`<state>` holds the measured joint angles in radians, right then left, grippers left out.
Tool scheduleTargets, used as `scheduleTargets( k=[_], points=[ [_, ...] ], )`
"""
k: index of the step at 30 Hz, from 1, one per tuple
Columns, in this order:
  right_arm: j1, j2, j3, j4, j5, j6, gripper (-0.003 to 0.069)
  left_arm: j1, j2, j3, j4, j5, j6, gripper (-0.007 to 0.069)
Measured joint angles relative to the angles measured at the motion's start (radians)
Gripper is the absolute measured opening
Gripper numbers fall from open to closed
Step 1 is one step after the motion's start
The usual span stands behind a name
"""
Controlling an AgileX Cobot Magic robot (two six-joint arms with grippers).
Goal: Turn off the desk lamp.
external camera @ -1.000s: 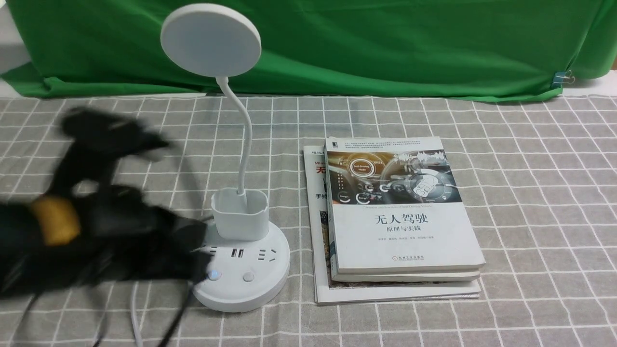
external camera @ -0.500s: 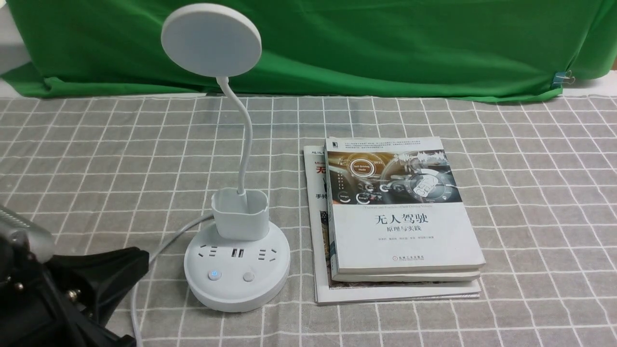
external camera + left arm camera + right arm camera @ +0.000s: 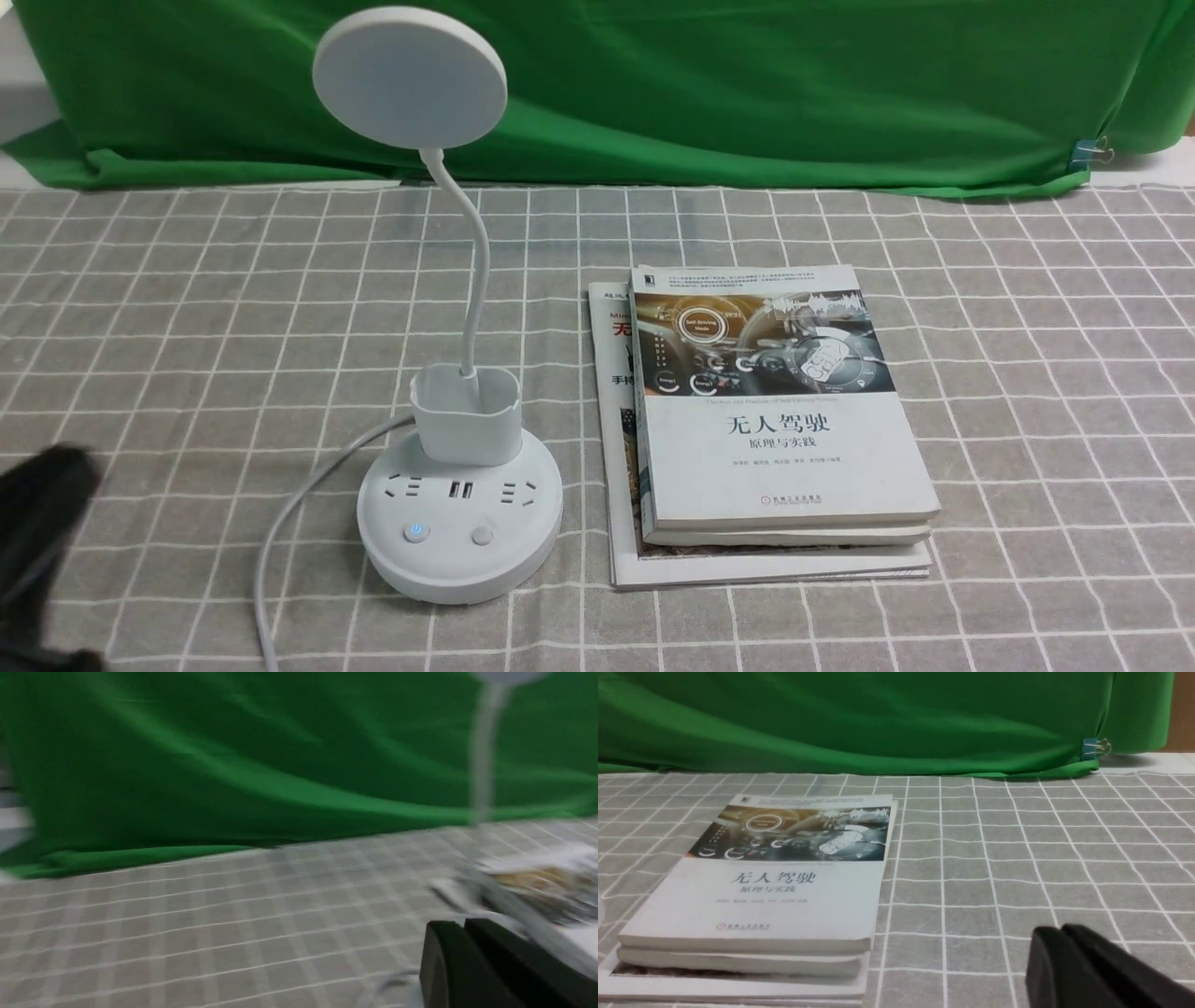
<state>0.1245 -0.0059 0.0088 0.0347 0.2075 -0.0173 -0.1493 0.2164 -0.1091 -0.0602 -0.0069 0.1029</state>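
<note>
Front view: the desk lamp (image 3: 460, 495) stands upright on the checked tablecloth (image 3: 1027, 373), left of centre; its round base carries sockets and two buttons, the left button (image 3: 414, 533) showing a small blue glow, the right button (image 3: 482, 536) plain; the cup holder sits on the back of the base, the thin neck rising from it to the flat disc head, which shows no obvious glow from this side; a white cord (image 3: 280, 523) runs off the base toward the near left; a stack of books (image 3: 775, 429) lies just beside the lamp on its right; green cloth (image 3: 747, 84) hangs behind; the left gripper (image 3: 37, 551) is a dark blur at the near left edge, well apart from the lamp, jaw spread not readable here.

Left wrist view: heavily motion-blurred; the two black fingers (image 3: 472, 970) lie pressed together, holding nothing; the lamp neck shows only as a pale streak.

Right wrist view: sharp; the lamp is missing here; the books fill the left side; the right gripper (image 3: 1064, 961) has its fingers closed together, empty, well above the cloth.
</note>
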Motion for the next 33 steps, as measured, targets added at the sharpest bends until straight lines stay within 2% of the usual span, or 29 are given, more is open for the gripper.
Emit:
scheduleTargets(
  k=[2,7,13,33],
  points=[
    [0.000,0.000,0.000,0.000,0.000,0.000,0.0036,0.084,-0.077,0.047,-0.023,0.007,0.000,0.0017],
    [0.000,0.000,0.000,0.000,0.000,0.000,0.0036,0.181,-0.203,0.113,-0.071,0.076,-0.007,0.0017],
    [0.000,0.000,0.000,0.000,0.000,0.000,0.0036,0.190,-0.217,0.116,-0.087,0.244,-0.014,0.0018],
    [0.000,0.000,0.000,0.000,0.000,0.000,0.0036,0.190,-0.218,0.116,-0.087,0.251,-0.014,0.0019]
  ],
)
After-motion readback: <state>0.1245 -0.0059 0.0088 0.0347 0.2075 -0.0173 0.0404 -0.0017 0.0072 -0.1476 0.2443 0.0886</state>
